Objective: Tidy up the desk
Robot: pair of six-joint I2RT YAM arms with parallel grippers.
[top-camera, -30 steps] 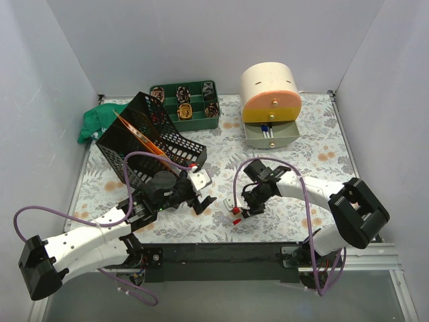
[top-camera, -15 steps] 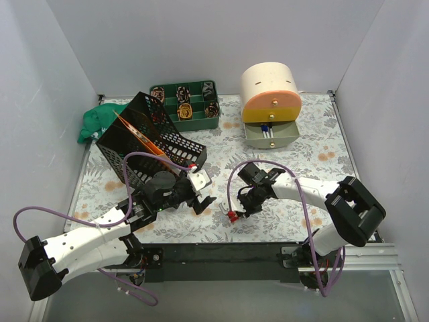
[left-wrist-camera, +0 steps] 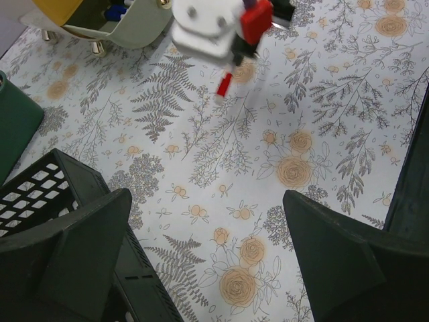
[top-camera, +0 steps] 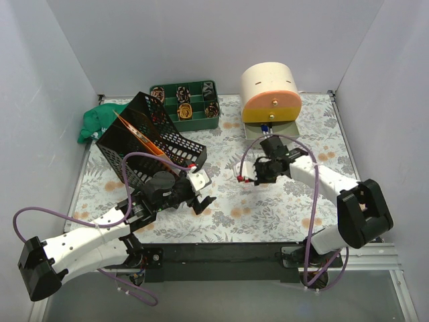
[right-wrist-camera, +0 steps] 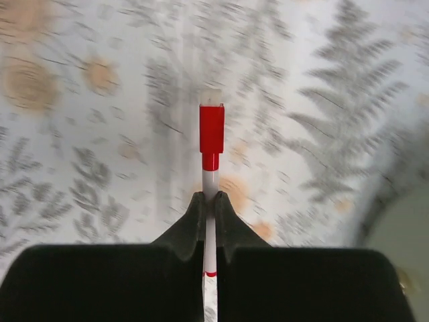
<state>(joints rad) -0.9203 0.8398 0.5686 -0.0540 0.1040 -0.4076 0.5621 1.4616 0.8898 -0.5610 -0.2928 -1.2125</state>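
The left fingers [left-wrist-camera: 80,251] stand spread wide over the floral desk [left-wrist-camera: 221,168], with a blurred, seemingly red-capped pen [left-wrist-camera: 225,83] beyond.

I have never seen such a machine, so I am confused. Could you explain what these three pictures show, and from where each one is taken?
Two robot arms are bolted at the near edge of a flowered desk. One picture looks down from above; the other two come from a camera on each wrist. On the desk are a tilted black mesh rack, a green compartment tray, a green cloth and a round drawer unit, bottom drawer open. The left pincer is open and empty, beside the rack. The right pincer is shut on a white marker with a red cap.
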